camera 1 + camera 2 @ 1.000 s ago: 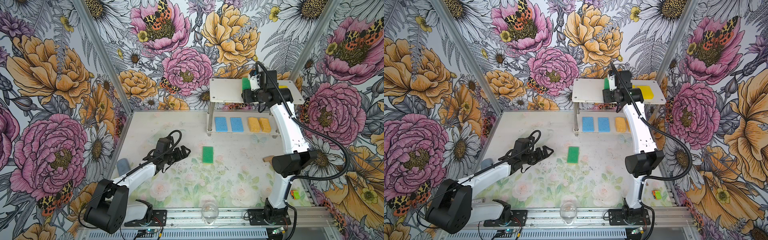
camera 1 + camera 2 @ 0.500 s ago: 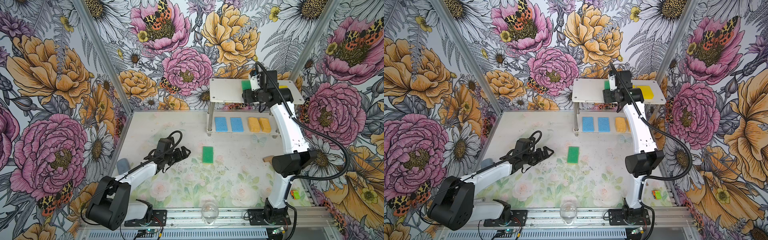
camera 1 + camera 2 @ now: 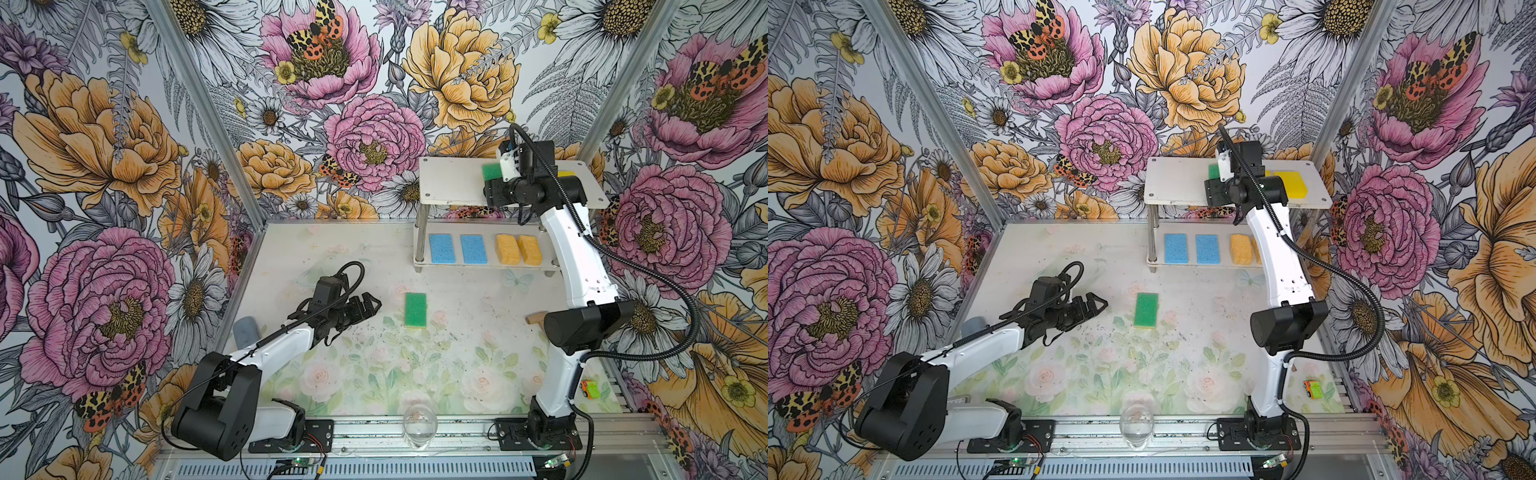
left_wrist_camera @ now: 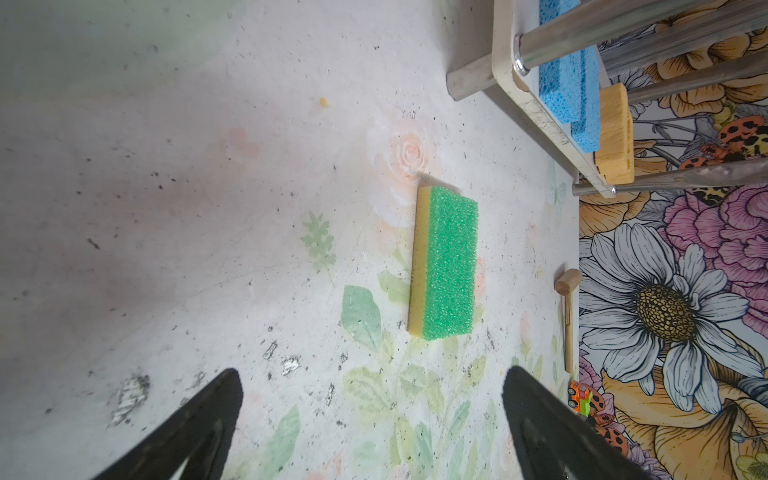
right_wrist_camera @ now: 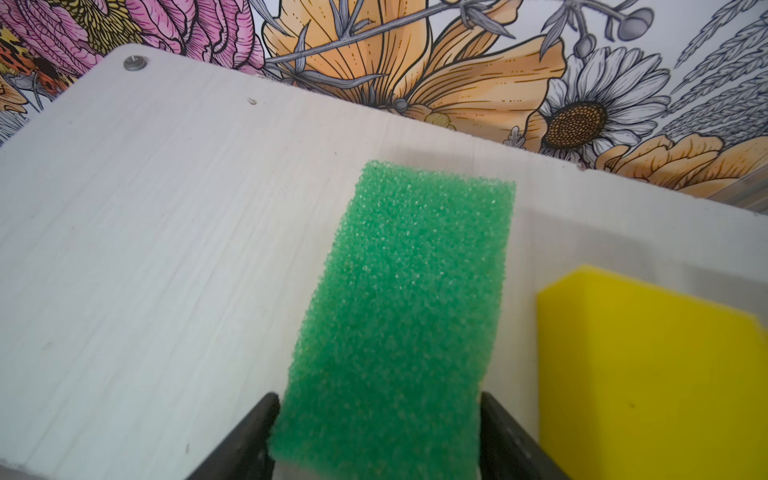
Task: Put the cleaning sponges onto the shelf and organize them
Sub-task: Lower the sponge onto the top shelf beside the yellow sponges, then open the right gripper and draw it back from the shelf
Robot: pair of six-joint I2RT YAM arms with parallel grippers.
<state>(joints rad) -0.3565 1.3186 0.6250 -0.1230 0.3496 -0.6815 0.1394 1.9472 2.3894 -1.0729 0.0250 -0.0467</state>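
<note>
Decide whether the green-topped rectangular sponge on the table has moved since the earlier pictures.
No. The green-topped sponge keeps its place on the open table in front of the white shelf.

A green sponge [image 3: 415,309] lay on the table [image 3: 478,316] near the left tool [image 3: 372,303]; blue sponges [image 3: 441,248] and orange sponges [image 3: 508,249] lined the lower board of the shelf [image 3: 449,183].

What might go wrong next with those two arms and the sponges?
1. The right gripper closely flanks the upper green sponge on the shelf. Pulling back could drag it askew or nudge the yellow sponge beside it.
2. The left gripper stands open, short of the loose green sponge lying flat on the table. A shallow grab might push it away rather than lift it.
</note>
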